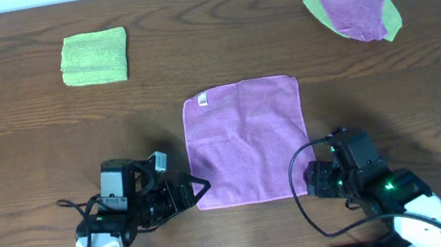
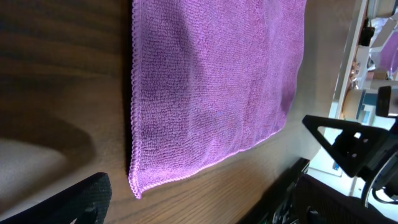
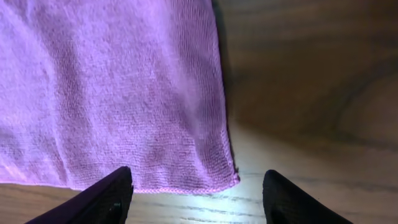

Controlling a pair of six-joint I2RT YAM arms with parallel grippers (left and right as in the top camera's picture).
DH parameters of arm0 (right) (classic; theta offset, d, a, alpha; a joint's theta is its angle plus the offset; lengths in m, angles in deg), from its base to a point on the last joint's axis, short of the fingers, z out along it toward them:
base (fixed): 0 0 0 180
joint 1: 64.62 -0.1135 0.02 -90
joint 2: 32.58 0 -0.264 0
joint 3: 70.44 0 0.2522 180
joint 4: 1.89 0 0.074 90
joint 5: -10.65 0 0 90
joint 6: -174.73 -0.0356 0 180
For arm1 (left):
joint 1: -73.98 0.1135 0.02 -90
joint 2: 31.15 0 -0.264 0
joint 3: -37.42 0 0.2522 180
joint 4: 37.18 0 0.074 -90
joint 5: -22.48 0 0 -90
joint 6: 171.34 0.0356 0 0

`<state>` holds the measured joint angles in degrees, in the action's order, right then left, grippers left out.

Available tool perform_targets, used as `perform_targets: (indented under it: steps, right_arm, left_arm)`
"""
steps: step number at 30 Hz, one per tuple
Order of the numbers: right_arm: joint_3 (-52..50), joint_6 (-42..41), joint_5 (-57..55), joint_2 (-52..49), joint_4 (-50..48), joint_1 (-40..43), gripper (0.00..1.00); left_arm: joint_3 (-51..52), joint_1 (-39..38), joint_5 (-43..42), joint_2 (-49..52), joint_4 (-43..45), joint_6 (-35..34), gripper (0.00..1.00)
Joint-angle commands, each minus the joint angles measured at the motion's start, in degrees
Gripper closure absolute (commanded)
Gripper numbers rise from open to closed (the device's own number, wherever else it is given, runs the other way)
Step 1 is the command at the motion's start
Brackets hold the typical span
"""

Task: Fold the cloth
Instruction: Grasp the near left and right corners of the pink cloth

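Note:
A purple cloth (image 1: 246, 142) lies flat and unfolded on the wooden table, with a small white tag at its far left corner. My left gripper (image 1: 198, 186) is open and empty, low over the table just left of the cloth's near left corner. In the left wrist view the cloth (image 2: 211, 87) fills the top, and its corner lies between the open fingers (image 2: 205, 186). My right gripper (image 1: 312, 178) is open and empty at the near right corner. In the right wrist view the cloth (image 3: 112, 93) has its corner just ahead of the spread fingers (image 3: 196, 199).
A folded green cloth (image 1: 95, 57) lies at the far left. A heap of purple and green cloths (image 1: 350, 1) lies at the far right. The table's front edge runs close behind both arms.

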<state>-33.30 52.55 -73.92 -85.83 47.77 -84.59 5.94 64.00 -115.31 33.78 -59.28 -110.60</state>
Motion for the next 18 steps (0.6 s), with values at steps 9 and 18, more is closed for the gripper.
perform_targets:
  steps: [9, 18]
  right_arm:
    - [-3.0, -4.2, 3.9, -0.1, -1.6, 4.5, 0.37]
    - [-3.3, -6.4, 3.1, -6.5, -5.4, 4.7, 0.38]
  left_arm:
    - [-1.2, -0.2, -2.0, 9.2, 7.4, -1.1, 0.05]
    - [-1.2, -0.2, -3.3, 14.3, 13.6, -4.2, 0.05]
